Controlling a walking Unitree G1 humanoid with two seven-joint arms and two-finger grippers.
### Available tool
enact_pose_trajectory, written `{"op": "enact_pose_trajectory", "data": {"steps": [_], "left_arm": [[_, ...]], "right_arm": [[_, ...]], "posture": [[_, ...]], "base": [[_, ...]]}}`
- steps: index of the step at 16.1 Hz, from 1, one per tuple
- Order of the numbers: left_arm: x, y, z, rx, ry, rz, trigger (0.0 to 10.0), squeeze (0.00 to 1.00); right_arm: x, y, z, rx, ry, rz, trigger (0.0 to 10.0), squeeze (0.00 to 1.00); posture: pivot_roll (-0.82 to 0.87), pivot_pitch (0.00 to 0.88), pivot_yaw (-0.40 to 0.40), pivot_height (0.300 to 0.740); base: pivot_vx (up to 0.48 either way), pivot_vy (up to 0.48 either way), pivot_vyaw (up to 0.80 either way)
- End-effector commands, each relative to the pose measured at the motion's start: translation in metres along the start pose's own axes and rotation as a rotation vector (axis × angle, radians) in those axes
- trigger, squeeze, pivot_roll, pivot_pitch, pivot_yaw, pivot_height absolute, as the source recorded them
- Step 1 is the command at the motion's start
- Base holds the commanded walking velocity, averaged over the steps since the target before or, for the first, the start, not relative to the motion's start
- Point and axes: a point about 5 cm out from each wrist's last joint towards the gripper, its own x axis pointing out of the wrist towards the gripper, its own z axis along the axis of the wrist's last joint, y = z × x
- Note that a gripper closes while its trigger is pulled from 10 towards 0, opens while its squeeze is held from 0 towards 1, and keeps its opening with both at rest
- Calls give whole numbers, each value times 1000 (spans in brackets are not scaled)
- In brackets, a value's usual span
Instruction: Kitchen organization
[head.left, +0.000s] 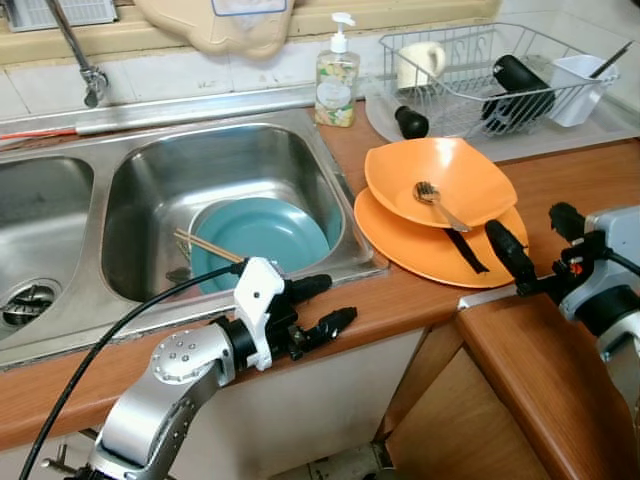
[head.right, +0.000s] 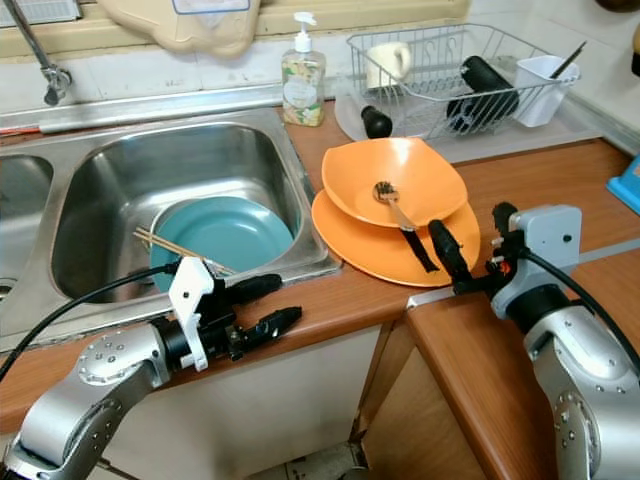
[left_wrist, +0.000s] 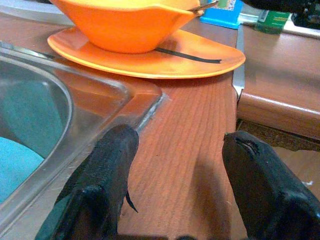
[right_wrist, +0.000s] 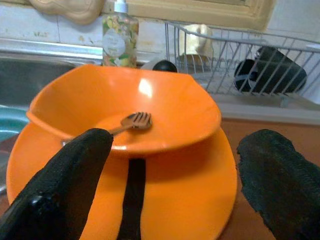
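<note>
1. The left gripper (head.left: 325, 305) hovered low over the wooden counter (head.left: 400, 300) at the front corner of the sink (head.left: 150, 190), its two black fingers (left_wrist: 100, 185) spread wide with nothing between them.
2. Straight ahead of that gripper, across a stretch of bare counter, sat the orange plate (left_wrist: 150, 62) with the orange bowl (left_wrist: 120, 25) stacked on it.
3. Beside and behind the left gripper, down in the sink basin, lay a teal plate (head.left: 262, 235) with a pair of chopsticks (head.left: 208, 246) resting across its edge.
4. The right gripper (head.right: 470, 245) was held just off the near edge of the orange plate, fingers (right_wrist: 65, 185) apart and empty — one tip was close over the plate's rim.
5. Directly in front of the right gripper, a fork (right_wrist: 132, 122) with a metal handle lay tines-in inside the bowl, its handle sloping out over the bowl's lip above the plate.
6. Beyond the bowl from the right gripper stood a soap dispenser (head.left: 337, 80) by the sink's back edge, and a wire dish rack (head.left: 480, 75) holding a mug (head.left: 420, 62), a dark bottle-like item (head.left: 520, 85) and a white cutlery cup (head.left: 580, 85).
7. Under the right arm ran another stretch of wooden counter (head.left: 530, 390) — set at an angle to the first.
</note>
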Motion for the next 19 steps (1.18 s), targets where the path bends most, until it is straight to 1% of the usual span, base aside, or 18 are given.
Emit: {"op": "enact_pose_trajectory", "data": {"steps": [1,4,8,14,19], "left_arm": [[0,-1,2,22,-1,-7,10000,0],[0,-1,2,27,2,-6,10000,0],[0,-1,1,30,4,-7,10000,0],[0,-1,1,31,6,-3,10000,0],[1,-1,1,32,4,0,10000,0]], "right_arm": [[1,1,1,-19,-4,8,10000,0],[-1,1,0,-46,6,20,10000,0],[-1,7,-4,-90,31,53,10000,0],[8,15,-3,-86,16,83,10000,0],[21,25,8,-87,-31,128,10000,0]], "posture": [[-194,0,30,740],[-196,0,31,740],[-195,0,29,740],[-190,0,25,740],[-191,0,24,740]], "base": [[0,0,0],[0,0,0],[0,0,0],[0,0,0],[0,0,0]]}}
